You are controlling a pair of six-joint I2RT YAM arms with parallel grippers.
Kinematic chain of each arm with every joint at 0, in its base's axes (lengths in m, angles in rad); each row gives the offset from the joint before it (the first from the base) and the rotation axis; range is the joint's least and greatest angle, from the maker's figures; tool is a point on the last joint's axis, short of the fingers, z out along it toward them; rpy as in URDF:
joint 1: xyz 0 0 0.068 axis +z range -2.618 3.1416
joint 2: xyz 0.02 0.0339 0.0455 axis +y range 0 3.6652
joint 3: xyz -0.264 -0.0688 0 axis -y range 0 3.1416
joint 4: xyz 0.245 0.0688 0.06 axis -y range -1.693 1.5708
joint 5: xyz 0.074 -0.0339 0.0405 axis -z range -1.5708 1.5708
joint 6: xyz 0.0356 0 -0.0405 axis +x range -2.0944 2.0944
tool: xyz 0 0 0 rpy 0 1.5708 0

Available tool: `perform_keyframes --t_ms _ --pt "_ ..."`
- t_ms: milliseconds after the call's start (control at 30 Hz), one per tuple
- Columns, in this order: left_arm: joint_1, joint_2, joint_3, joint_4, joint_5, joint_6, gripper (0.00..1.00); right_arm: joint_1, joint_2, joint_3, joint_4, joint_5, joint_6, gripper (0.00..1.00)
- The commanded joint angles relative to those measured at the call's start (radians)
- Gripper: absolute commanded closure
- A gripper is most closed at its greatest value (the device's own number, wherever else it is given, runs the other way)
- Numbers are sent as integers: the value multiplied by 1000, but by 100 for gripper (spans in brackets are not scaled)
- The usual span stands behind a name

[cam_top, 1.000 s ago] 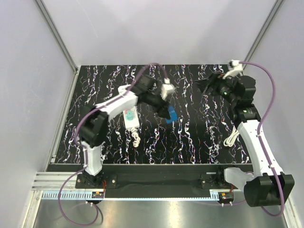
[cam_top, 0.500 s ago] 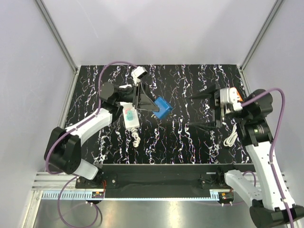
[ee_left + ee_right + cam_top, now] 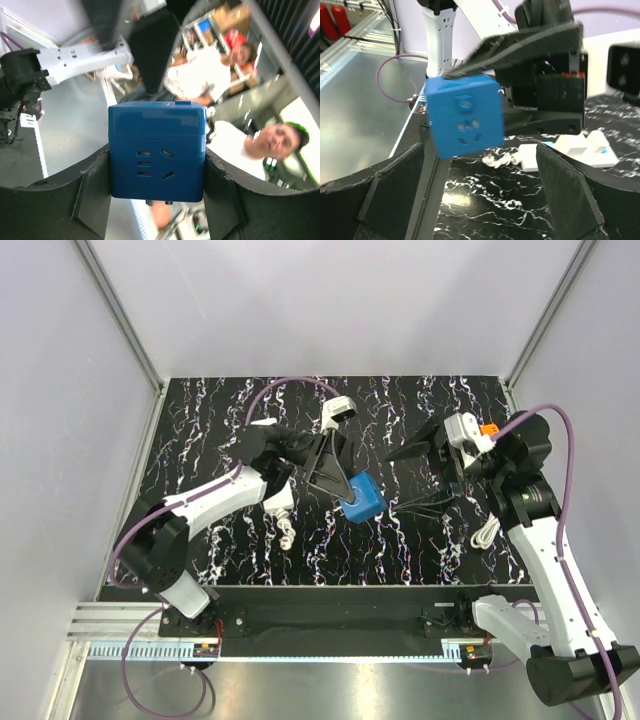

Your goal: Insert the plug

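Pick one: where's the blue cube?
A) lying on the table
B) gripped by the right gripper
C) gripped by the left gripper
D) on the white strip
C: the left wrist view shows the cube clamped between the left gripper's two fingers, while the right gripper stands wide open and empty, facing it.

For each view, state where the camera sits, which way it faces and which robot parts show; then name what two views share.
Top external: above, behind the arms, looking down at the table; both arms show.
Left wrist: looks along the left claw gripping the blue socket cube.
Right wrist: looks past the open right claw at the left arm.
Shared: both wrist views show that cube.
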Motion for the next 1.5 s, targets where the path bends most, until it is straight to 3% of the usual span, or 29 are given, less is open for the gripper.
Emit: perform_keyframes --t_ms 0,467,800,867,900,933,1000,1033,1100,1133,1167,1333,1467 --pt "-12 40 99 418 63 21 100 7 5 38 -3 -69 13 0" --pt "-30 227 331 418 122 -51 100 86 58 -5 4 -100 -6 0" --pt "-47 253 385 418 118 -80 100 104 73 -35 9 -101 -10 4" --pt "-49 255 394 419 119 -89 100 104 82 -31 9 -100 -1 20" --pt "-49 256 395 418 119 -100 100 106 90 -26 11 -98 1 34" --pt "-49 261 398 419 121 -106 99 106 90 -25 11 -94 1 54" --pt "-49 269 400 419 124 -132 88 106 78 -28 11 -69 -7 67" --pt "-49 278 405 416 132 -140 62 106 73 -28 11 -58 -9 73" --pt "-49 287 403 416 136 -154 46 106 56 -25 11 -14 -12 95" --pt "-46 290 402 416 138 -151 30 106 52 -23 11 11 -9 100" --pt "-43 295 408 416 139 -148 1 107 47 -16 12 68 -1 100" --pt "20 341 510 416 100 -201 1 106 35 1 6 176 33 100" --pt "54 335 521 340 83 -148 1 106 29 11 -12 297 37 100"
